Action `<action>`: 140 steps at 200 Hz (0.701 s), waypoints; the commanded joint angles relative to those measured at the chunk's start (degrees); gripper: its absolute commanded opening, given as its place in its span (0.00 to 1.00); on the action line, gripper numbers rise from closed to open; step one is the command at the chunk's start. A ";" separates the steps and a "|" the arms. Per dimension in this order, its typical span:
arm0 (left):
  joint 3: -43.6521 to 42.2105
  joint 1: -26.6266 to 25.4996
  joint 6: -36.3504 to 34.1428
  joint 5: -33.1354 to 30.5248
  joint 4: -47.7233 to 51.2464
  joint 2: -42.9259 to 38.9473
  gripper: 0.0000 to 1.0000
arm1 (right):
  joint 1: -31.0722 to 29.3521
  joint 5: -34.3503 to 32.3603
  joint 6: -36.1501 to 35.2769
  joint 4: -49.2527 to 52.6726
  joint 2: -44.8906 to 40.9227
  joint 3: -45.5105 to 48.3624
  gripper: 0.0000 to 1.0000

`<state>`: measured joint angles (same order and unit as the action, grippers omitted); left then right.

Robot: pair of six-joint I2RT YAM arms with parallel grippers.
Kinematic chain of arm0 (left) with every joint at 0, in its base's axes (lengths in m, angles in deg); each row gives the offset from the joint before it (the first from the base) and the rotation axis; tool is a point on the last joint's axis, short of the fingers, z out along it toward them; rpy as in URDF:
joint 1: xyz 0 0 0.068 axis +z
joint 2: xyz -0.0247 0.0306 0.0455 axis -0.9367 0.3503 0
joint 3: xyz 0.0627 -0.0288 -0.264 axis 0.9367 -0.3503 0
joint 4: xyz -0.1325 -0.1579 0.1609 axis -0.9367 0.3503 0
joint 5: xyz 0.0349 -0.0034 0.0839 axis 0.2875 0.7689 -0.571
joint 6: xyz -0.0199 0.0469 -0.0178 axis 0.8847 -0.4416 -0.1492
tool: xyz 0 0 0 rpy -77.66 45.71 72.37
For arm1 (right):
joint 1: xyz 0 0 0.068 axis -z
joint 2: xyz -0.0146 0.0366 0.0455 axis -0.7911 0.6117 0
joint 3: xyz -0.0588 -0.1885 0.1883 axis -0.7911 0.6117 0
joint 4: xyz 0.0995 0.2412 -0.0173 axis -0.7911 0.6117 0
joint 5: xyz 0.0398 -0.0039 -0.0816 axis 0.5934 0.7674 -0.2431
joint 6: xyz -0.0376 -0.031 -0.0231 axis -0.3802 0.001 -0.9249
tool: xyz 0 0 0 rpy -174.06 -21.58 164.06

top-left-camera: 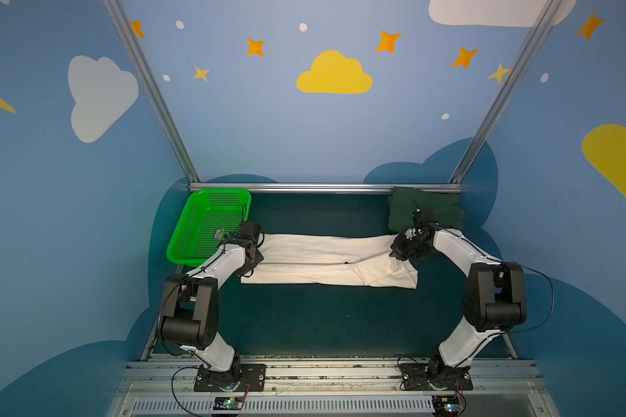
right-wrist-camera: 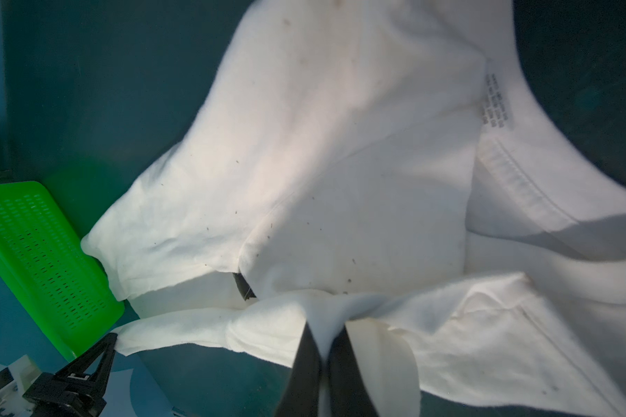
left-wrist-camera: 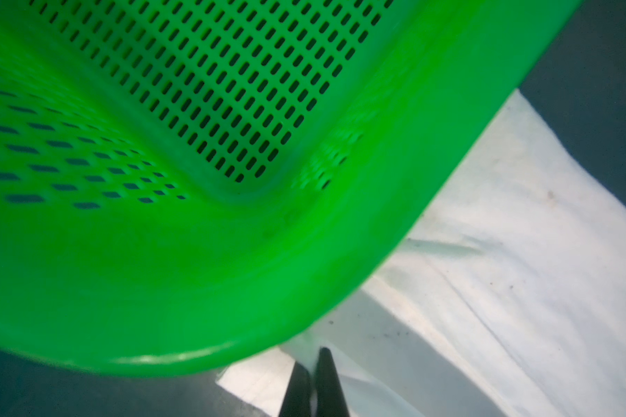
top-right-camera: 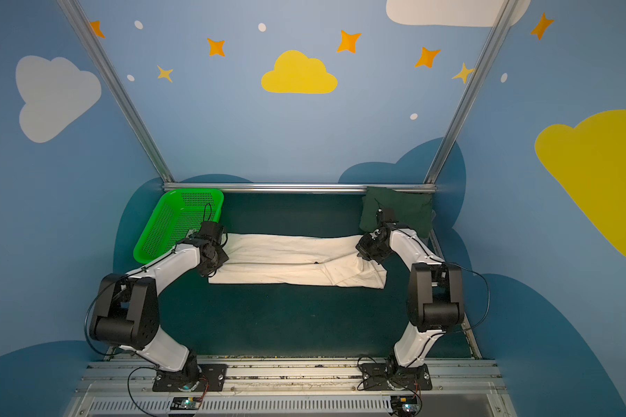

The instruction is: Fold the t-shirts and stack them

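Note:
A cream-white t-shirt [top-left-camera: 322, 258] [top-right-camera: 290, 258] lies folded lengthwise in a long band across the table in both top views. At its left end my left gripper [top-left-camera: 258, 263] [left-wrist-camera: 313, 357] is shut on a pinch of the cloth [left-wrist-camera: 503, 270]. My right gripper [top-left-camera: 394, 254] [right-wrist-camera: 326, 332] is shut on the bunched fabric [right-wrist-camera: 340, 162] at the right end, lifting that edge off the mat. A sliver of dark print [right-wrist-camera: 243, 285] peeks from the fold. A folded dark green t-shirt [top-left-camera: 438, 209] [top-right-camera: 409, 209] sits at the back right corner, partly behind my right wrist.
A bright green perforated basket [top-left-camera: 203, 224] [top-right-camera: 174, 224] [left-wrist-camera: 196, 270] [right-wrist-camera: 40, 252] stands tilted at the back left, its corner right by my left gripper. The dark green mat [top-left-camera: 322, 317] stretches in front of the shirt. An aluminium rail [top-left-camera: 322, 187] bounds the back.

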<state>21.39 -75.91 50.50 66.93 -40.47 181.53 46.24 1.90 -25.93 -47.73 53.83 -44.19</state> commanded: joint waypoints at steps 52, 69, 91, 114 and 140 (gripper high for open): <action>3.98 0.02 -1.87 0.94 1.48 -0.73 0.76 | 0.88 -3.12 -4.33 5.06 -1.42 -2.08 0.68; 3.27 -0.80 -2.71 2.50 0.79 -3.35 0.76 | 0.86 -4.82 -5.22 7.06 -3.37 -1.38 0.70; 2.59 -2.76 -3.37 3.28 0.56 -6.55 0.86 | -0.27 -5.85 -5.85 8.61 -6.74 1.40 0.70; 2.62 -4.18 -3.61 3.44 1.15 -9.45 0.96 | -3.58 -5.90 -5.41 10.02 -10.31 5.34 0.69; 1.57 -4.46 -4.55 4.95 -0.24 -12.12 1.00 | -8.76 -5.23 -3.04 9.36 -13.51 9.98 0.67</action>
<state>24.25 -80.41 47.44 70.64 -40.45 171.48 41.35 -3.24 -30.43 -40.65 42.75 -37.74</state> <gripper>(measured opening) 0.996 0.677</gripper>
